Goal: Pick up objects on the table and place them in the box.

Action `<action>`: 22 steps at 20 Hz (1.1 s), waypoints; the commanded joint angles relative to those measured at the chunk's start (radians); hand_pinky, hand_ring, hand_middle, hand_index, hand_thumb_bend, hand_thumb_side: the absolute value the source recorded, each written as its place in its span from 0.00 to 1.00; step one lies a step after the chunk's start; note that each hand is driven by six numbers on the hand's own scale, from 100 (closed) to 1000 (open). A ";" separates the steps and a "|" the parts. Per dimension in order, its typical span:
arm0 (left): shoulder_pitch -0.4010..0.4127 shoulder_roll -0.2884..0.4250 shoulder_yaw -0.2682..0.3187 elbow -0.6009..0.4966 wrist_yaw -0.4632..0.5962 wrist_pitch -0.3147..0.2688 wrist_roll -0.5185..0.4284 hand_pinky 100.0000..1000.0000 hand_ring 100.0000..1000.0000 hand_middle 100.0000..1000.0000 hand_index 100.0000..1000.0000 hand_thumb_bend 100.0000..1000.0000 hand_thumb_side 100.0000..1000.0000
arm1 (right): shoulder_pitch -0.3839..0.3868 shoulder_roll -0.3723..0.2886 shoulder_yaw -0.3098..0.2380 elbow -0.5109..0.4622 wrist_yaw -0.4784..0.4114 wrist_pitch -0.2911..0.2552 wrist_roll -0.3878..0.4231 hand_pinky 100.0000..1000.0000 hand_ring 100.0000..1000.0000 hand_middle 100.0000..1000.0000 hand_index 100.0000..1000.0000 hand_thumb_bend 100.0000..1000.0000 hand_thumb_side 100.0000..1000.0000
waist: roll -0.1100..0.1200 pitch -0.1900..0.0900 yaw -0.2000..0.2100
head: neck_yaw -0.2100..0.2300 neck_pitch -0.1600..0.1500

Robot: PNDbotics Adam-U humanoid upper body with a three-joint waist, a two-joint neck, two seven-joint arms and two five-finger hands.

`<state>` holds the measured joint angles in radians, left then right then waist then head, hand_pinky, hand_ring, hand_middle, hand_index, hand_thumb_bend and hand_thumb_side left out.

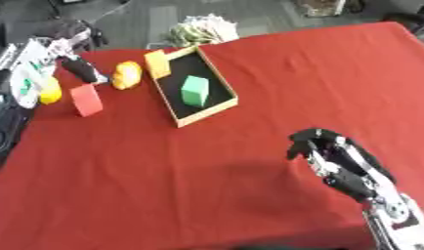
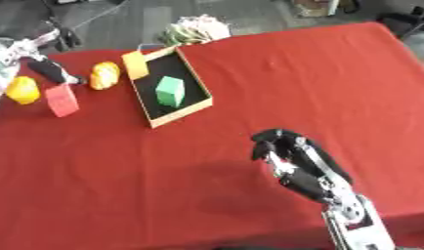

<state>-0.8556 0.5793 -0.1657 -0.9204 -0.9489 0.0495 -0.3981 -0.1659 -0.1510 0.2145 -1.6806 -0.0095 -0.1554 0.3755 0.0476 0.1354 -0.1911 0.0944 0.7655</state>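
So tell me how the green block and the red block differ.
The green block lies inside the box; the red block stands on the red tablecloth, left of the box. Green stands out against the box's dark floor; red nearly matches the cloth. Both are plain blocks of similar size, neither touched by a robot hand.

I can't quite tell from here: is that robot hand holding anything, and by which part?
Nothing is held. The right hand hangs over bare red cloth, fingers curled on nothing. The green block already lies in the box.

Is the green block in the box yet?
In. The green block sits on the black floor inside the box, with an orange-yellow block at the back left corner.
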 commanded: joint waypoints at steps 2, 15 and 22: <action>-0.031 0.003 0.044 0.081 -0.062 0.002 0.032 0.77 0.66 0.65 0.78 0.53 0.10 | -0.007 -0.010 -0.008 -0.009 0.003 -0.001 -0.003 0.70 0.54 0.49 0.68 0.00 0.37 | 0.004 -0.011 0.000 | 0.000 -0.004; -0.009 -0.023 0.082 0.191 -0.083 0.016 0.053 0.76 0.64 0.63 0.77 0.50 0.11 | -0.009 -0.011 -0.008 -0.007 0.003 -0.001 -0.003 0.70 0.54 0.49 0.68 0.00 0.37 | -0.001 -0.004 -0.005 | -0.003 -0.004; -0.009 -0.020 0.079 0.166 -0.074 -0.001 0.033 0.56 0.42 0.37 0.56 0.32 0.10 | -0.009 -0.012 -0.010 -0.004 0.005 -0.002 -0.005 0.70 0.54 0.49 0.69 0.00 0.37 | -0.002 -0.004 -0.003 | -0.006 -0.002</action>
<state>-0.8465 0.5352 -0.0934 -0.7312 -1.0282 0.0506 -0.3698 -0.1664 -0.1523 0.2096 -1.6750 -0.0067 -0.1558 0.3747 0.0473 0.1354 -0.1951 0.0919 0.7654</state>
